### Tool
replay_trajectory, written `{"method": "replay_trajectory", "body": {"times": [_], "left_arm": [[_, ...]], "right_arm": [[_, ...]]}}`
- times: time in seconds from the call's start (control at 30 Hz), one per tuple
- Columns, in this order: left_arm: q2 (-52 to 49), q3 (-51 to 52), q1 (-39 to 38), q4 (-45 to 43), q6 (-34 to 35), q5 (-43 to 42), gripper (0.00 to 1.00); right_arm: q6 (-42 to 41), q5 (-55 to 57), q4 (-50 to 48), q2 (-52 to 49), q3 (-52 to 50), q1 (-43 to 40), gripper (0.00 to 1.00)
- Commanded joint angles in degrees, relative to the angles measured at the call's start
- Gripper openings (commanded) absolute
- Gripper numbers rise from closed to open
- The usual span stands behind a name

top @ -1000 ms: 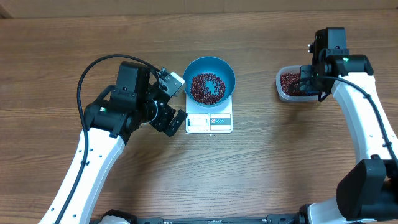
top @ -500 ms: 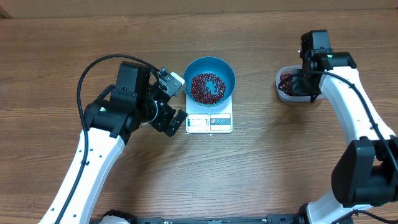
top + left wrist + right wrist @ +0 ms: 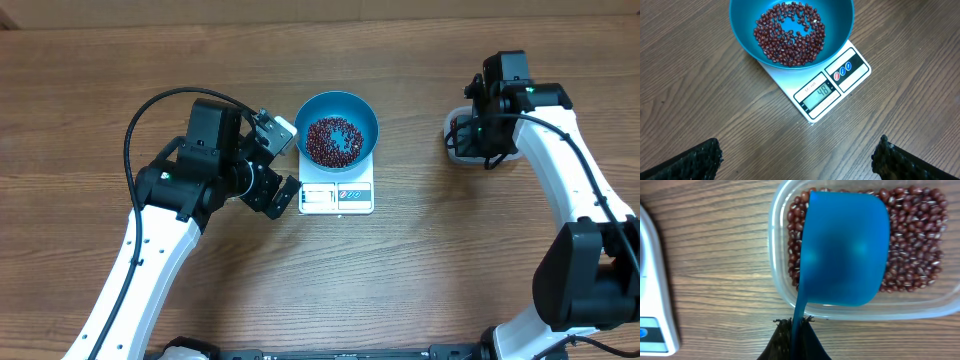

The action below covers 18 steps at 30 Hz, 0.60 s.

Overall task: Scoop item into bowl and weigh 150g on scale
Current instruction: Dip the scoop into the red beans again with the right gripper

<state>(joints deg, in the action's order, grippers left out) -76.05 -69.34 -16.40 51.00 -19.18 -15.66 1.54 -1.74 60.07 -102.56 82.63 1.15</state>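
Note:
The blue bowl (image 3: 337, 112) stands on the white scale (image 3: 337, 196), with a layer of dark red beans (image 3: 333, 139) in it. In the left wrist view the bowl (image 3: 745, 40) holds beans (image 3: 790, 32), and the scale (image 3: 832, 87) displays 48. My left gripper (image 3: 284, 160) hangs open just left of the scale, with only bare wood between its fingers (image 3: 695, 160). My right gripper (image 3: 798, 330) is shut on the handle of a small blue scoop (image 3: 845, 250). The scoop's cup lies over the beans (image 3: 915, 245) in the clear tub (image 3: 777, 280).
The clear tub (image 3: 455, 145) sits at the right of the table, partly hidden under my right wrist. A corner of the scale (image 3: 652, 305) shows at the left edge of the right wrist view. Brown wood surrounds everything.
My right arm has swung left over the tub, carrying the scoop with it. The left arm, bowl and scale have not moved.

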Motion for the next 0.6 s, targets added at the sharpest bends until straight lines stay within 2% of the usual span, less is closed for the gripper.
{"method": "replay_trajectory", "body": {"times": [0.0,0.3,0.4,0.57], "left_arm": [[-0.4,0.2,-0.1,-0.1,1.0,-0.8,1.00],[-0.4,0.2,-0.1,-0.1,1.0,-0.9,1.00],[-0.4,0.2,-0.1,-0.1,1.0,-0.8,1.00],[-0.4,0.2,-0.1,-0.1,1.0,-0.8,1.00]], "right_arm": [[0.3,-10.8,0.0,-0.3,-0.1,-2.6,0.04],[0.2,-31.1,-2.1,-0.3,-0.4,-14.9,0.04],[0.2,-35.0,-3.0,-0.3,-2.1,-17.4,0.04],[0.2,-35.5,-3.3,-0.3,-4.6,-19.1,0.04]]}}
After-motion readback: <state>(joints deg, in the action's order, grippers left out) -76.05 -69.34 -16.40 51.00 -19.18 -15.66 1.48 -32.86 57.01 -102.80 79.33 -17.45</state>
